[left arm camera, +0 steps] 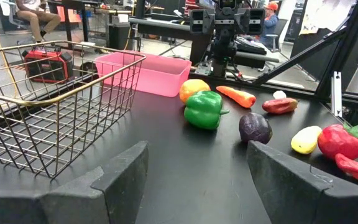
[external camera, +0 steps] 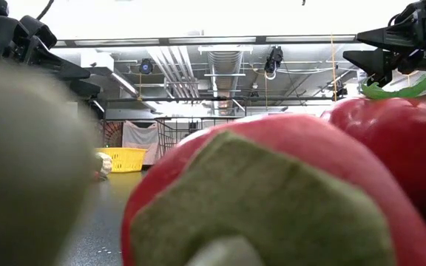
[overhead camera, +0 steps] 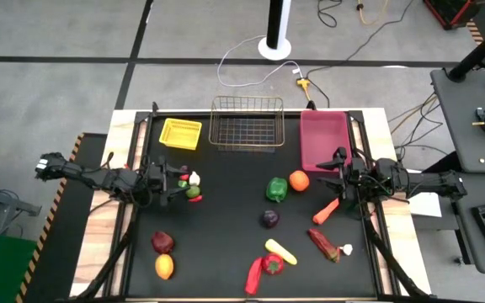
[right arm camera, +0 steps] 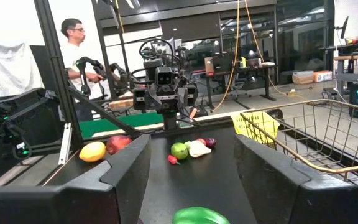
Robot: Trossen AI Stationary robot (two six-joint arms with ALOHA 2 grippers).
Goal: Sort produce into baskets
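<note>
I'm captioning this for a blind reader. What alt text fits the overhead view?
Toy produce lies scattered on a black table. Three empty baskets line the far edge, and the left gripper and right gripper hover open at either side.

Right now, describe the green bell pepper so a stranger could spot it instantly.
Start at the pink bin at the black table's back right. Just in front of it, beside an orange, sits the green bell pepper. It is the only big, glossy, lobed green piece there.

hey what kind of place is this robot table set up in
Probably a robotics lab or workshop: exposed ceiling ducts overhead, a person standing beside another robot arm rig, and cables trailing over the bare floor.
</note>
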